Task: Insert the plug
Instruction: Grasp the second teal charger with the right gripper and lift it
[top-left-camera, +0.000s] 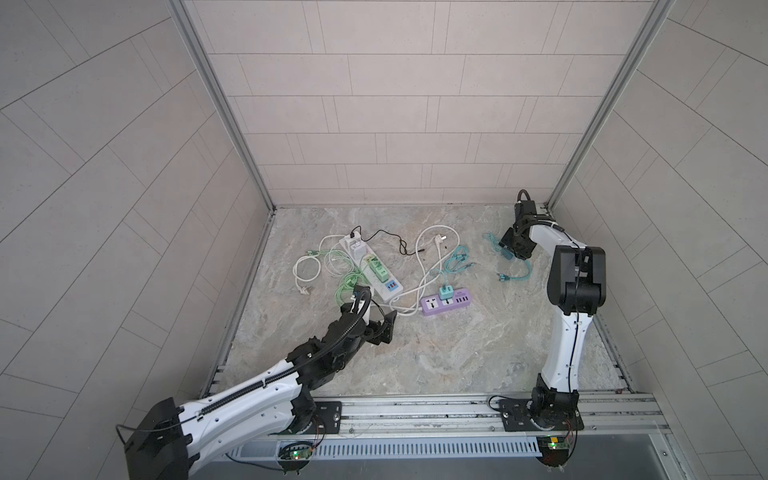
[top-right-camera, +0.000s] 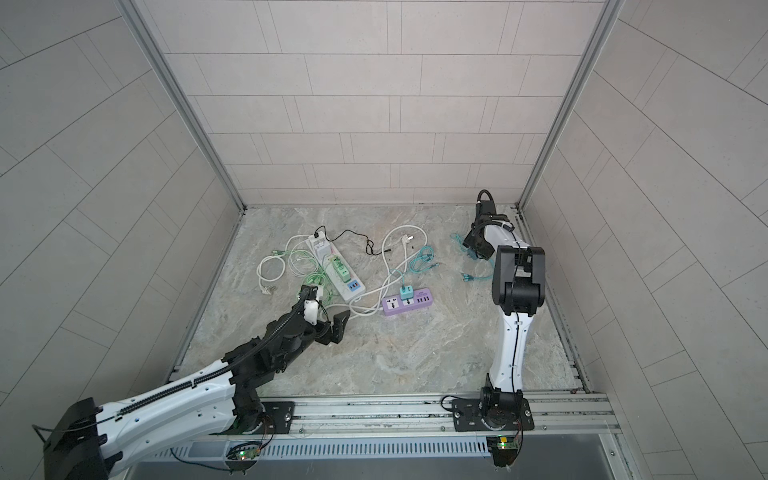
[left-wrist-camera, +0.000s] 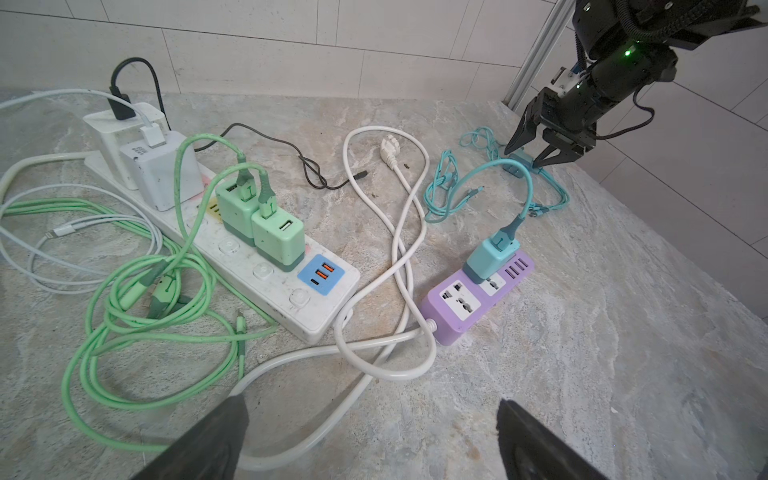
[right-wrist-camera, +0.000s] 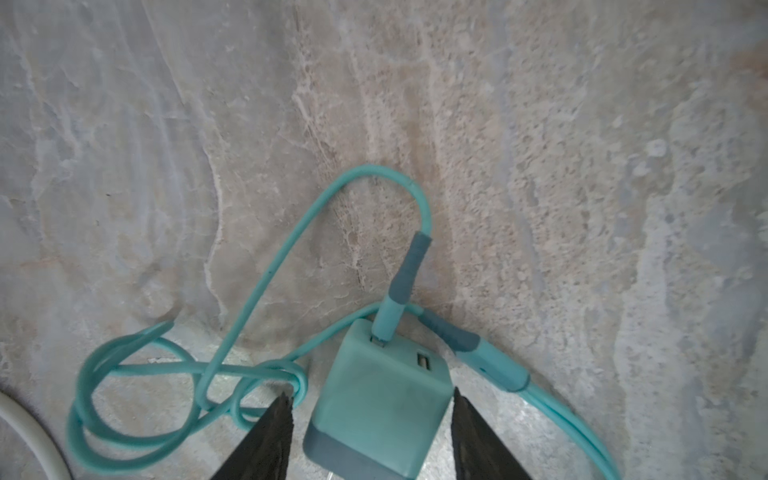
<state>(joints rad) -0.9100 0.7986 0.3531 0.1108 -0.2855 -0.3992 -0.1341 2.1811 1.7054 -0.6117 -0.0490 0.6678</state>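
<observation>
Plug: teal cube-shaped plastic charger (right-wrist-camera: 382, 399) lying on the grey marbled tabletop (right-wrist-camera: 540, 166), far right, well apart from the other gear.
Right gripper (right-wrist-camera: 370, 392): straddling the cube, jaws apart; gap showing beside one finger.
Grip: centring first, closing on the flat sides, keeping the looped teal cable (right-wrist-camera: 257, 282) out of the pinch.
Target, likely: lilac plastic power strip (left-wrist-camera: 461, 307), one socket standing free.
Left gripper (left-wrist-camera: 370, 401): hanging wide open near the long white power strip (left-wrist-camera: 257, 266).
Hidden: prongs getting cut off at the frame edge; finger contact proving hard to judge.
</observation>
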